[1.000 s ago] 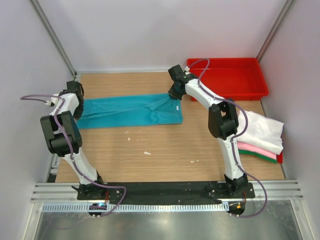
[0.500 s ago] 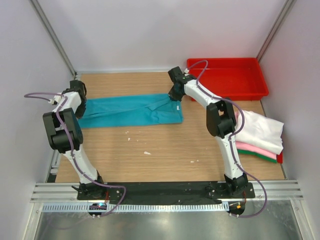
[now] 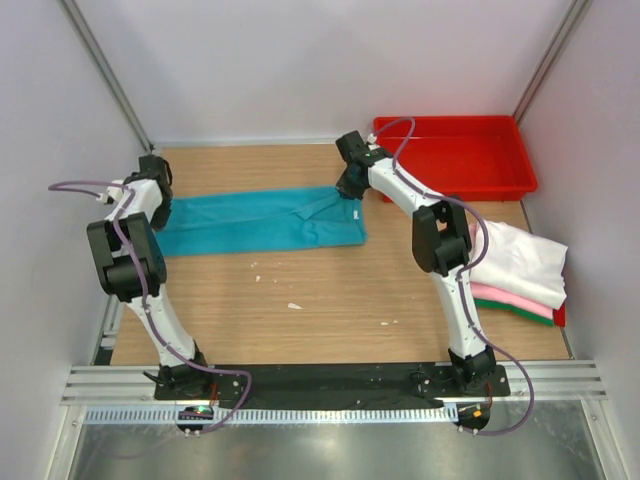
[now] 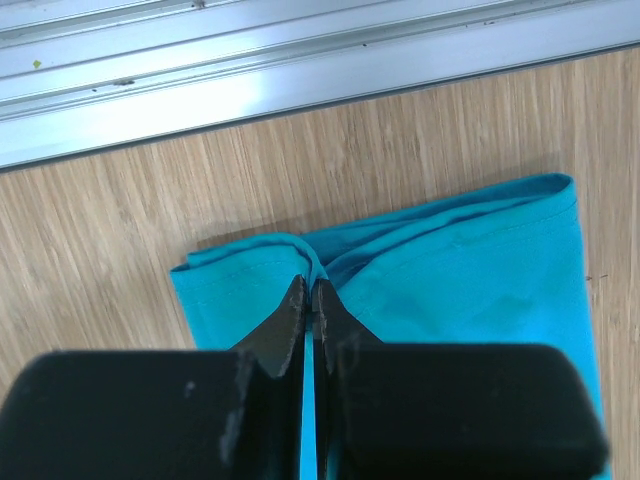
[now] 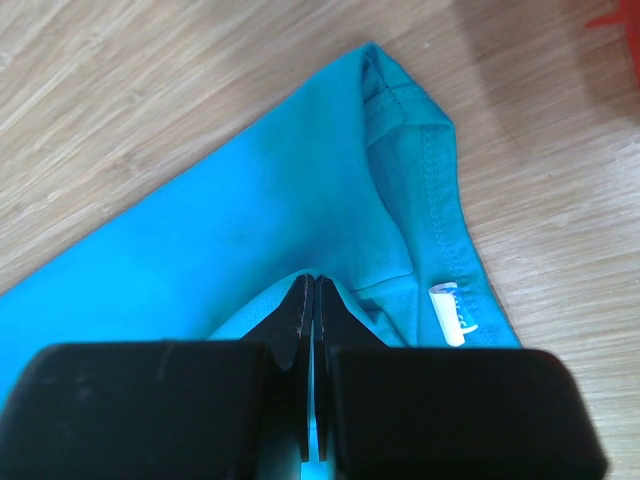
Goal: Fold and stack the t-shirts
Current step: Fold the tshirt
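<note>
On the wooden tabletop (image 3: pixel 300 320), toward the far side, the teal t-shirt (image 3: pixel 260 220) lies flat as one long strip; it runs from the left side to about the middle. The left tool (image 4: pixel 308 290) is pinched together on a little ridge of teal cloth at the strip's left end. The right tool (image 5: pixel 310 285) is pinched together on the cloth at the other end, just beside the collar and the small white neck label (image 5: pixel 445 312).

Over at the right edge sits a pile of folded shirts; a white t-shirt (image 3: pixel 520 260) is on top, a pink t-shirt (image 3: pixel 510 298) peeks out under it, and a green t-shirt (image 3: pixel 520 312) is at the bottom. Behind the pile is a red tray (image 3: pixel 455 155); it looks bare inside.

I think most of the job is done, since three shirts are folded and piled. The teal one looks half folded; it seems to need its ends brought together to make it short, and it is not yet on the pile.
</note>
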### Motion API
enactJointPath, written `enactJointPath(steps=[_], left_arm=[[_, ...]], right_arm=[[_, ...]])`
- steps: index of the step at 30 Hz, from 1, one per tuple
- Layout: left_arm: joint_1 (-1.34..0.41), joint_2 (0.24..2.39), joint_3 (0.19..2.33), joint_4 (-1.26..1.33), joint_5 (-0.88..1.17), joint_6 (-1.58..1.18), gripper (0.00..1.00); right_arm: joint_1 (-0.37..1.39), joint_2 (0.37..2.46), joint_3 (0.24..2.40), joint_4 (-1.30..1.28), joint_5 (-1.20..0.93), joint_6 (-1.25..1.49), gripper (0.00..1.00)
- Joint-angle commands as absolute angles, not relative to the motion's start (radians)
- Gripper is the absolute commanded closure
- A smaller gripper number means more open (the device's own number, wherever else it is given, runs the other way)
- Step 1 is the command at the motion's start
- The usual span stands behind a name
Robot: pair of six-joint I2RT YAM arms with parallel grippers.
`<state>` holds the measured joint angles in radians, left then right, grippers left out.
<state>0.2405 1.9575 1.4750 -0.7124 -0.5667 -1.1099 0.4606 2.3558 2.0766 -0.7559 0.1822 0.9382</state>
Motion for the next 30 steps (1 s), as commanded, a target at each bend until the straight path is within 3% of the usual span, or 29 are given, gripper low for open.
enactJointPath(steps=[1, 20, 21, 22, 23, 24, 25, 26, 29, 30], left_arm=[[0.239, 1.96, 1.511, -0.692, -0.626, -1.111, 1.0], [0.239, 1.999, 1.546, -0.684, -0.615, -1.095, 1.0], [0.239, 2.005, 1.555, -0.68, -0.609, -1.088, 0.96], [0.239, 2.016, 1.565, -0.68, -0.609, -1.08, 0.84], [0.239, 2.022, 1.575, -0.681, -0.606, -1.065, 0.69], [0.239, 2.023, 1.58, -0.684, -0.604, -1.062, 0.36], [0.239, 2.023, 1.586, -0.684, -0.597, -1.058, 0.27], [0.239, 2.017, 1.588, -0.684, -0.591, -1.054, 0.16], [0.239, 1.988, 1.586, -0.67, -0.542, -1.029, 0.0], [0.239, 1.976, 1.58, -0.666, -0.528, -1.01, 0.0]], right_arm=[[0.454, 2.356, 2.135, -0.735, 0.23, 0.902, 0.99], [0.454, 2.37, 2.181, -0.696, 0.224, 0.862, 0.99], [0.454, 2.375, 2.186, -0.693, 0.221, 0.858, 0.99], [0.454, 2.384, 2.19, -0.695, 0.222, 0.85, 0.98], [0.454, 2.388, 2.198, -0.701, 0.219, 0.845, 0.91], [0.454, 2.396, 2.215, -0.712, 0.213, 0.838, 0.81], [0.453, 2.399, 2.224, -0.71, 0.193, 0.833, 0.56], [0.453, 2.399, 2.23, -0.707, 0.181, 0.809, 0.48], [0.453, 2.372, 2.227, -0.666, 0.118, 0.757, 0.28], [0.454, 2.362, 2.22, -0.643, 0.101, 0.747, 0.22]])
